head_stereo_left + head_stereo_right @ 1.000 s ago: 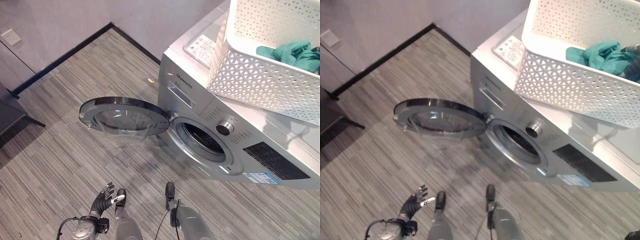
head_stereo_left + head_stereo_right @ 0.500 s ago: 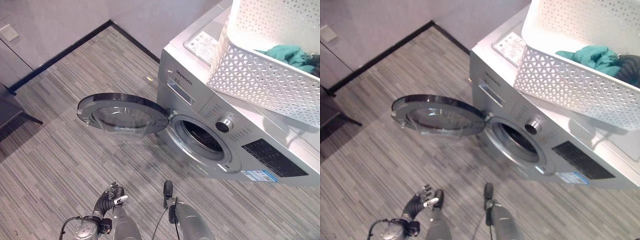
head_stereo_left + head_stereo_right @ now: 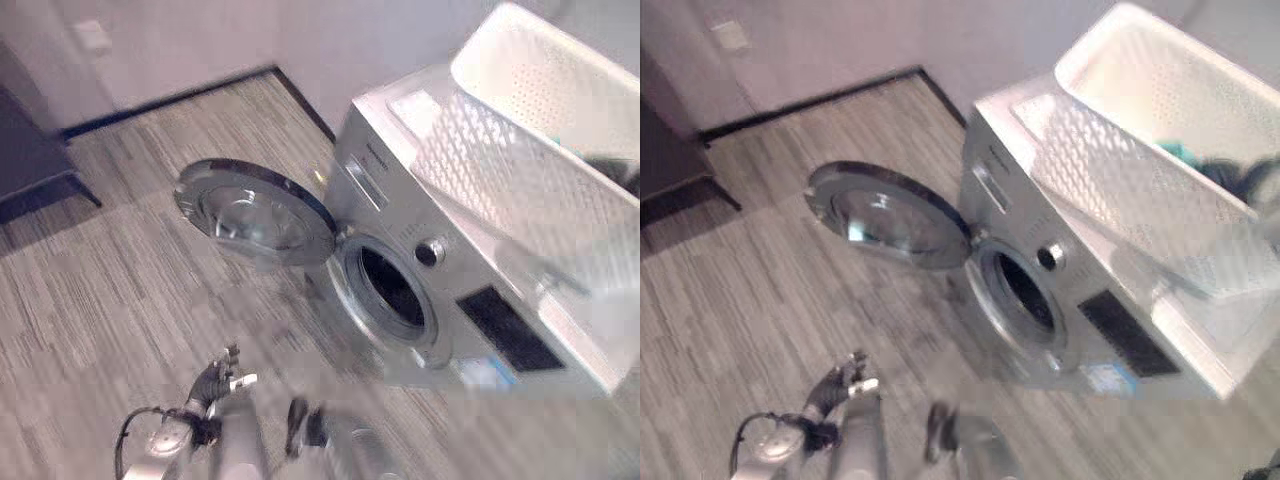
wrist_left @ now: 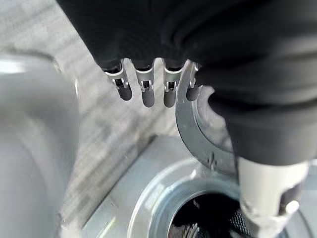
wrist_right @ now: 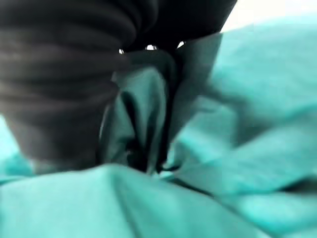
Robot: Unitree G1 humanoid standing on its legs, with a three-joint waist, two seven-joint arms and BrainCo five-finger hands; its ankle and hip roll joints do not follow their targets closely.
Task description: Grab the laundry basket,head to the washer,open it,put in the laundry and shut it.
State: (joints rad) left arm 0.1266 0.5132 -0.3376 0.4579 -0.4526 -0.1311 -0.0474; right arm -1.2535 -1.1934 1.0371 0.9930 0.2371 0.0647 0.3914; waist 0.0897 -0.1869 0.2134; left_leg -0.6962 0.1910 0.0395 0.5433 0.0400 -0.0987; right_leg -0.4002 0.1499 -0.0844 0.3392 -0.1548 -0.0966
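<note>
A white lattice laundry basket (image 3: 500, 165) stands on top of the silver washer (image 3: 480, 320). The washer's round door (image 3: 255, 212) is swung wide open to the left, and the dark drum opening (image 3: 390, 288) shows. Teal laundry (image 3: 1185, 152) lies inside the basket. My right hand (image 3: 1245, 175) reaches into the basket; in the right wrist view its dark cover (image 5: 54, 74) is pressed into bunched teal laundry (image 5: 237, 148). My left hand (image 3: 213, 380) hangs low over the floor in front of the washer, open and holding nothing, with its fingers (image 4: 143, 91) straight.
A dark piece of furniture (image 3: 30, 150) stands at the far left by the wall. A dark skirting board (image 3: 170, 100) runs along the wall behind the washer. Striped grey flooring (image 3: 100, 290) stretches to the left of the open door.
The whole picture has swung and shifted, so the camera has moved. The washer door stays open, the basket stays on the washer, and my left hand stays low.
</note>
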